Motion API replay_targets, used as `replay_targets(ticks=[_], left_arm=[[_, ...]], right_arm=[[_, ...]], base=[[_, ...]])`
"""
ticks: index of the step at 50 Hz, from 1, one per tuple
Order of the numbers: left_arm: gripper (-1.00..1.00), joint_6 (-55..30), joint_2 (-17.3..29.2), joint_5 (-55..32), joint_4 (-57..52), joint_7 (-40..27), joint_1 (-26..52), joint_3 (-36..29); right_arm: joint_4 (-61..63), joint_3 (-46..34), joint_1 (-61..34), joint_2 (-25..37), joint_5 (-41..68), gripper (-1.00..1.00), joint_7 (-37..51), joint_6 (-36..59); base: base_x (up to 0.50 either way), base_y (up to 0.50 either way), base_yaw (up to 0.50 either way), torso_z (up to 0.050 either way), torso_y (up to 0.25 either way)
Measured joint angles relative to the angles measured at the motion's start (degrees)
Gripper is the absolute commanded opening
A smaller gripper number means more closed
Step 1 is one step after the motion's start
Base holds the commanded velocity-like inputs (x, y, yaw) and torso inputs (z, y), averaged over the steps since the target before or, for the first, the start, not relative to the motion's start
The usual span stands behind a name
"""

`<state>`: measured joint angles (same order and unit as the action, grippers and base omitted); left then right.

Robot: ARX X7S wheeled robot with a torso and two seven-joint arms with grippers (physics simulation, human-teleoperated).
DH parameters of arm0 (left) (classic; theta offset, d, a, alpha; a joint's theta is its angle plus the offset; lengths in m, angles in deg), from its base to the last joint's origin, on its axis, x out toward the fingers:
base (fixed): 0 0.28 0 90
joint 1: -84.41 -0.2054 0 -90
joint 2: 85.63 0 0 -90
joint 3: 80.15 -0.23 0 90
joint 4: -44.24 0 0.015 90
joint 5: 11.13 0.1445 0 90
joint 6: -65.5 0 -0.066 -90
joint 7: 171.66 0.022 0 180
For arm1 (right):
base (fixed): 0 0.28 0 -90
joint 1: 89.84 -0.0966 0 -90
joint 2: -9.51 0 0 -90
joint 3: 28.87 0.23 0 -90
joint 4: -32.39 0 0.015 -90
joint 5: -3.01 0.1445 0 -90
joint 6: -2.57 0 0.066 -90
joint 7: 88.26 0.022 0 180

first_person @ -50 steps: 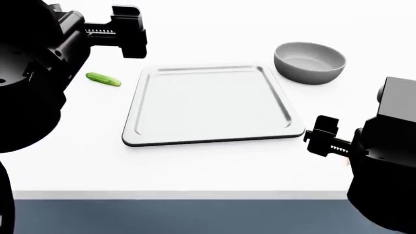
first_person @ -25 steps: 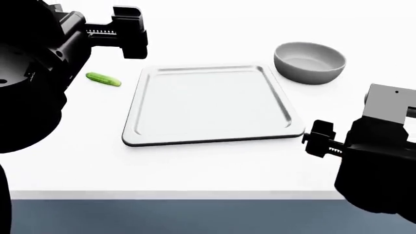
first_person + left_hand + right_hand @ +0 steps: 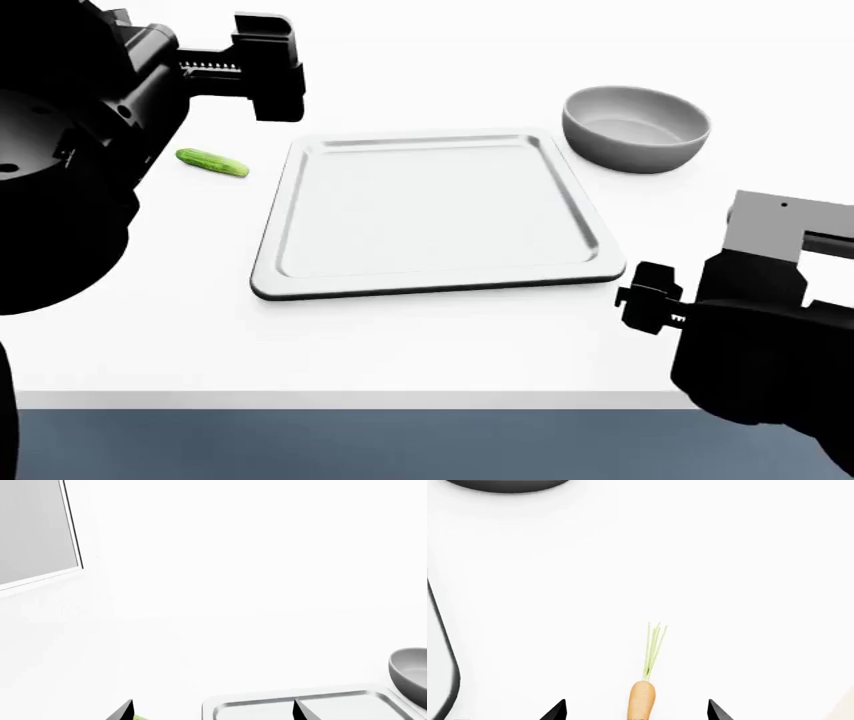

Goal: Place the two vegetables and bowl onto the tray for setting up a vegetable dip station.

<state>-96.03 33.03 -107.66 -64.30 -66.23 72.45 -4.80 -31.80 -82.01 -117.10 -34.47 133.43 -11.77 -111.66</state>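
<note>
The tray [image 3: 434, 215] is seen flat on the white table [image 3: 400, 350], mid-view from the head cam, w/ nothing on it. The bowl [image 3: 635, 128] is set just beyond the tray's far right corner, upright, not touching it. The cucumber [image 3: 212, 161] is laid on the table to the left of the tray, apart from its rim.

The left gripper [image 3: 247, 75] is held above the table near the cucumber; its fingers are seen spread apart in the left wrist cam, where a sliver of green shows beside one fingertip [image 3: 123, 711].

The right gripper [image 3: 635, 711] is held over the carrot [image 3: 642, 700], which is lying on the table to the right of the tray, stem pointing away from the wrist cam. Fingers are apart, one each side of the carrot, no contact visible. In the head cam the carrot is hidden by the right arm.
</note>
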Motion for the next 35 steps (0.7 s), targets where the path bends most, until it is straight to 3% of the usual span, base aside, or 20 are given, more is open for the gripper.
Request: replay_targets(ticks=[30,31,35], left_arm=[[1.0,1.13,0.7,-0.26,0.0,0.13,0.4,-1.07],[1.0,1.17,0.73,-0.27,0.01,0.13,0.42,-1.1],[1.0,1.32,0.85,-0.36,0.04,0.13,0.51,-1.2]], right_arm=[[-2.47,1.08,3.3,-1.24,0.3,1.0,-0.44,0.14],[-2.53,1.16,3.36,-1.24,0.32,-1.0,-0.46,0.13],[-2.8,1.29,3.78,-1.15,0.41,-1.0,-0.82,0.11]], base=[[0.0,0.0,0.0,0.0,0.0],[0.0,0.0,0.0,0.0,0.0],[0.0,0.0,0.0,0.0,0.0]])
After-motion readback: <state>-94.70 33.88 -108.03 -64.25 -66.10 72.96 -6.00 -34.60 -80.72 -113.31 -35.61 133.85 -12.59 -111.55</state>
